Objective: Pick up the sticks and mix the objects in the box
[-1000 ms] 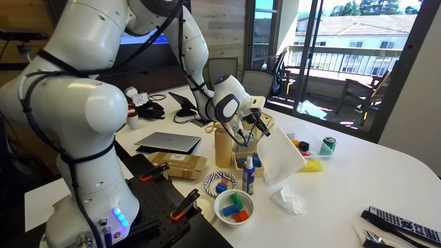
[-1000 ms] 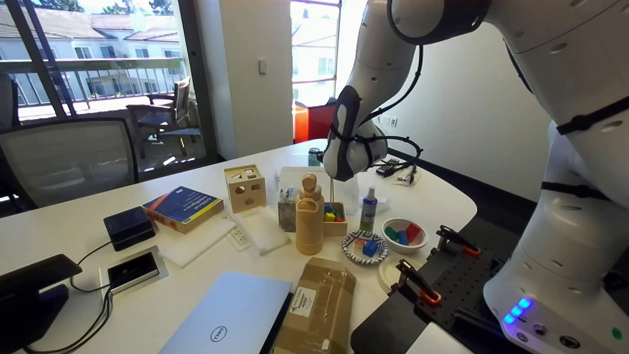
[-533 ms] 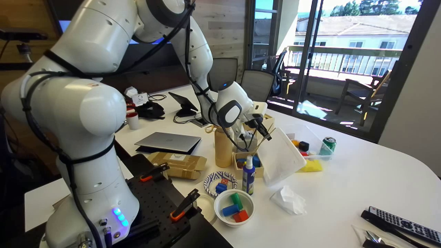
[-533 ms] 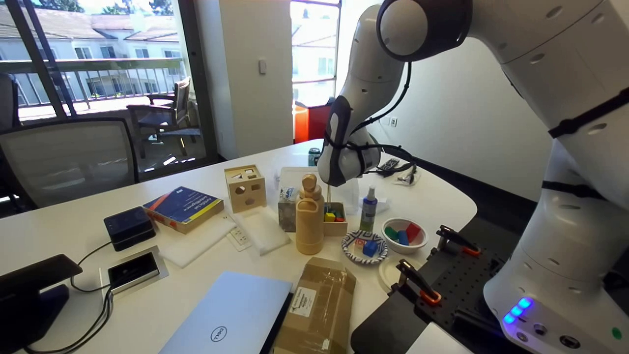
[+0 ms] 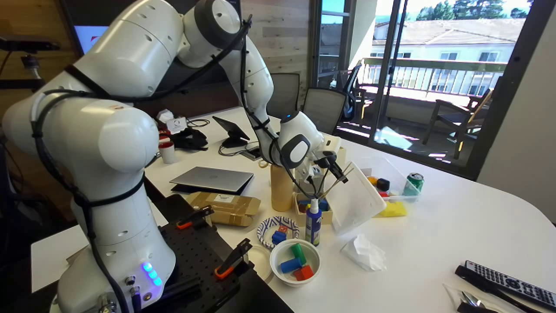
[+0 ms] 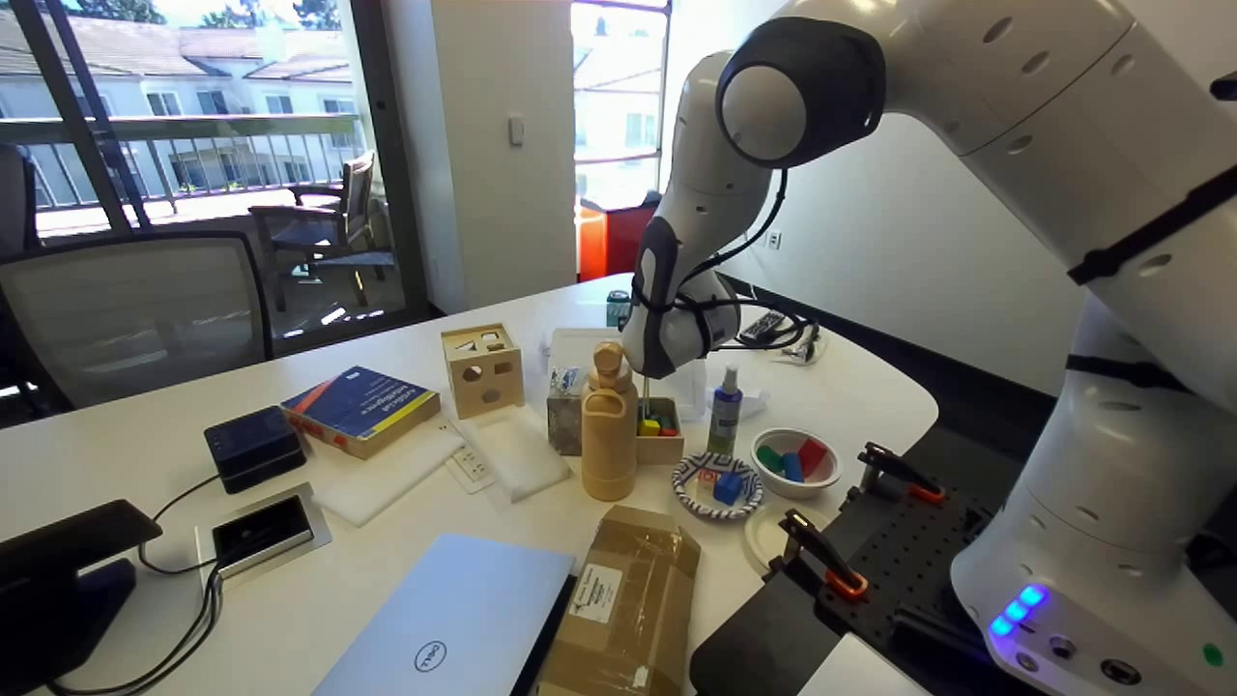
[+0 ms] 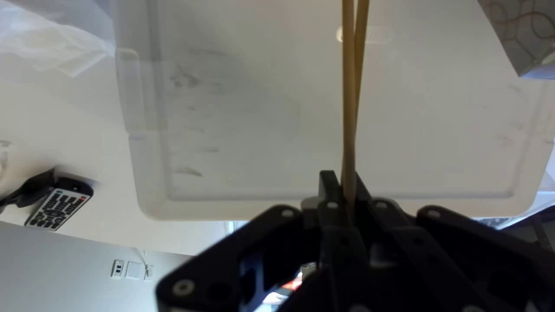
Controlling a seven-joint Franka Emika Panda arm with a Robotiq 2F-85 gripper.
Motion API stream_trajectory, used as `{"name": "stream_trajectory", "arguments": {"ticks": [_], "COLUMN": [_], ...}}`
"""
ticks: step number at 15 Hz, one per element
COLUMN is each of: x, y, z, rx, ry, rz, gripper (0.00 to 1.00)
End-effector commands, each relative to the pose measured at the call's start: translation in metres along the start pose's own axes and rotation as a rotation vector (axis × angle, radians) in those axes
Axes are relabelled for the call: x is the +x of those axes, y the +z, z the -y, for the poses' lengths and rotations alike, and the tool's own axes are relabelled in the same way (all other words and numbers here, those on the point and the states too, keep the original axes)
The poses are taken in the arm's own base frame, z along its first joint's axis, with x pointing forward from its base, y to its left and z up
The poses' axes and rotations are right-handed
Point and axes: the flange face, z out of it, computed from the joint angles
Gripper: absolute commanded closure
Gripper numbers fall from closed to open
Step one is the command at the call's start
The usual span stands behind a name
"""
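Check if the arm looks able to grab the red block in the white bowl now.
Probably not: its jaws are shut on the sticks. Otherwise the way seems free: the white bowl is open and nothing covers the red block.

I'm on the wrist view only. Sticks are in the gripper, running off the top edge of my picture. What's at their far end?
Observer: Your sticks slope down: in both exterior views their lower ends line up with the open top of a small wooden box.

Operator: Anything in it?

Observer: Blocks, a yellow one showing clearly in an exterior view. I can't tell whether the sticks touch any.

Operator: What could I knock over next to it?

Observer: Possibly the spray bottle; it stands upright beside the box, with a gap between them in an exterior view.
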Motion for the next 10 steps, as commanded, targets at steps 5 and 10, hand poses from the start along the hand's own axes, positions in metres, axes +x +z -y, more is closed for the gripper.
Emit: {"name": "stream_trajectory", "arguments": {"ticks": [5,10], "x": [-0.014,0.006], "y": [0.016,0.021], "z": [-0.035,-0.031], "rx": [-0.044,-0.075], "ry": [0.02,0.162], "rz": [0.059,-0.024], "gripper": [0.98,0.98]}}
